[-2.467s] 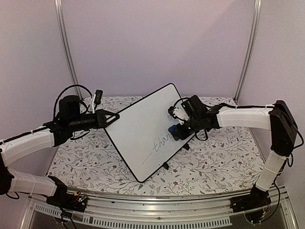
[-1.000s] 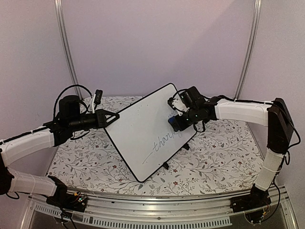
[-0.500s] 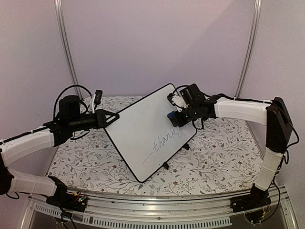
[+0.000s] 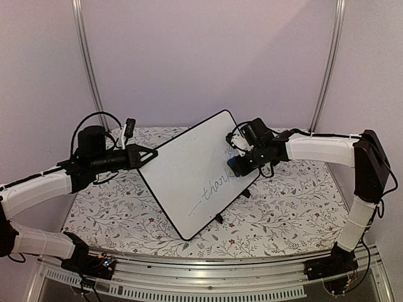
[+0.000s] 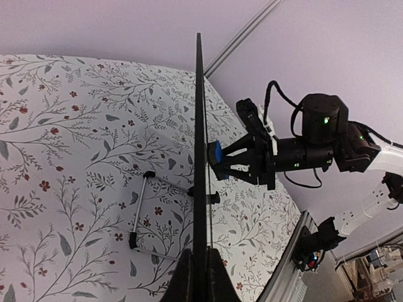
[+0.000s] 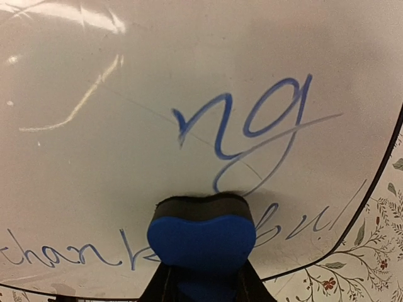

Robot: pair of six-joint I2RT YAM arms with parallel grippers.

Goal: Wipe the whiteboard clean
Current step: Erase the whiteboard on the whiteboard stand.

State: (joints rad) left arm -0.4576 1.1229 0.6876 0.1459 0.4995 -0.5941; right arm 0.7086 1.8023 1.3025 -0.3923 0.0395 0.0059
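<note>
The whiteboard [image 4: 189, 176] stands tilted on the table, black-framed, with blue handwriting across its lower right. My left gripper [image 4: 143, 156] is shut on its left edge; in the left wrist view the board [image 5: 199, 126] runs edge-on between the fingers [image 5: 184, 280]. My right gripper [image 4: 238, 163] is shut on a blue eraser [image 6: 201, 236] with a black felt face. The felt presses on the board [image 6: 157, 75] just below the letters "ng" [image 6: 245, 119] and over the end of "thank". The eraser also shows in the left wrist view [image 5: 215, 153].
The board's wire stand [image 5: 141, 214] rests on the floral tablecloth [image 4: 283, 207] behind the board, and its black feet [image 4: 218, 218] show under the lower edge. Aluminium posts [image 4: 324, 69] rise at the back corners. A metal rail [image 4: 220, 277] runs along the near edge.
My right gripper slid the eraser up the board's right part, then back down and slightly right to the end of "thank". The left arm and board have stayed put.
</note>
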